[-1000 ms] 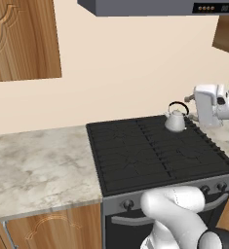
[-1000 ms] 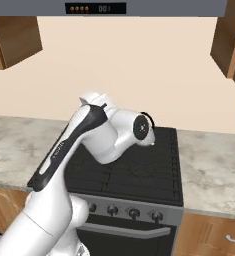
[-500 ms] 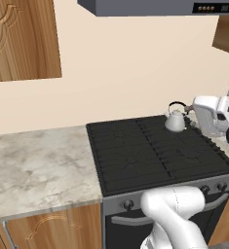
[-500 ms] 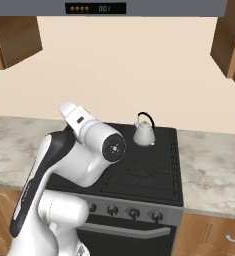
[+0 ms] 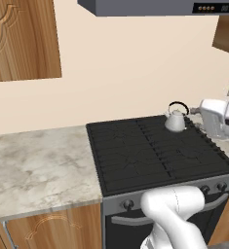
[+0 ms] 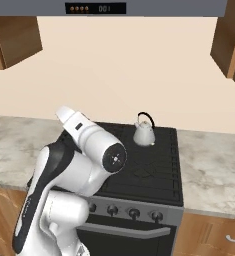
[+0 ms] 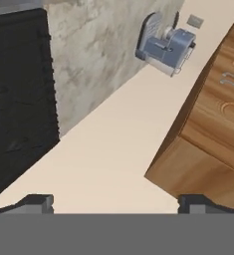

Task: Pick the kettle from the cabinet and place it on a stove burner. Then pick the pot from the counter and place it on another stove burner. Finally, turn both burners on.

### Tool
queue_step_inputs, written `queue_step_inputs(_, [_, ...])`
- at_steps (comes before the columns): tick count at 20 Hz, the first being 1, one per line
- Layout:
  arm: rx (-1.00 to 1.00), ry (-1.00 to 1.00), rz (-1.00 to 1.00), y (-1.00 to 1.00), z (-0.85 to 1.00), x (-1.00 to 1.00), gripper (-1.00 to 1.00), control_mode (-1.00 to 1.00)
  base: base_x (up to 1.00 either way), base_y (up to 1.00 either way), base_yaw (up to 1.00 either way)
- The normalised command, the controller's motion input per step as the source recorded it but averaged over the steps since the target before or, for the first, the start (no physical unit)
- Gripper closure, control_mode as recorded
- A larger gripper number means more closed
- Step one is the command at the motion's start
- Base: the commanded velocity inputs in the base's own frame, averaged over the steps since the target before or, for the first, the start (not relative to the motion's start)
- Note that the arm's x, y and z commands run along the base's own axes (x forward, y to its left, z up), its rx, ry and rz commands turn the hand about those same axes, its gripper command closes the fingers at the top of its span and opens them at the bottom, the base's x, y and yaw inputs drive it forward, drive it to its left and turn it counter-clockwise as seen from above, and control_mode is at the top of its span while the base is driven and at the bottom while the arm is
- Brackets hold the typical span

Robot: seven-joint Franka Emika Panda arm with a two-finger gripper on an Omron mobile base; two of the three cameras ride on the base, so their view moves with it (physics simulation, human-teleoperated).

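now kettle upright on a rear stove burner, fingers wide apart, empty.

**Layout at the stove**

My kettle stands on the stove burners, at the back right corner of the cooktop. The counter adjoins the stove's left edge; knobs line its front edge.

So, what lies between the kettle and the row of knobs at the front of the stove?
Bare black grates. In the right base view, the kettle stands on a back burner, and nothing rests on the grate between it and the knobs.
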Motion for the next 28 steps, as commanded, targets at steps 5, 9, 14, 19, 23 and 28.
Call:
queue_step_inputs(5, [0.0,-0.12,0.0,0.0,0.0,-0.51,-1.0,-1.0,0.0,0.0,0.0])
queue_step_inputs(9, [0.0,-0.09,0.0,0.0,0.0,-0.61,-1.0,-1.0,0.0,0.0,0.0])
queue_step_inputs(14, [0.0,-0.06,0.0,0.02,-0.02,-0.39,-1.0,1.0,-0.11,0.0,0.0])
queue_step_inputs(19, [0.0,0.0,0.0,0.0,0.0,0.0,-1.0,1.0,-0.79,0.05,0.0])
queue_step_inputs(23, [0.0,0.0,0.0,0.0,0.0,0.0,-1.0,1.0,-0.84,0.03,0.0])
queue_step_inputs(28, [0.0,0.0,0.0,0.0,0.0,0.0,-1.0,1.0,-0.76,0.01,0.0])
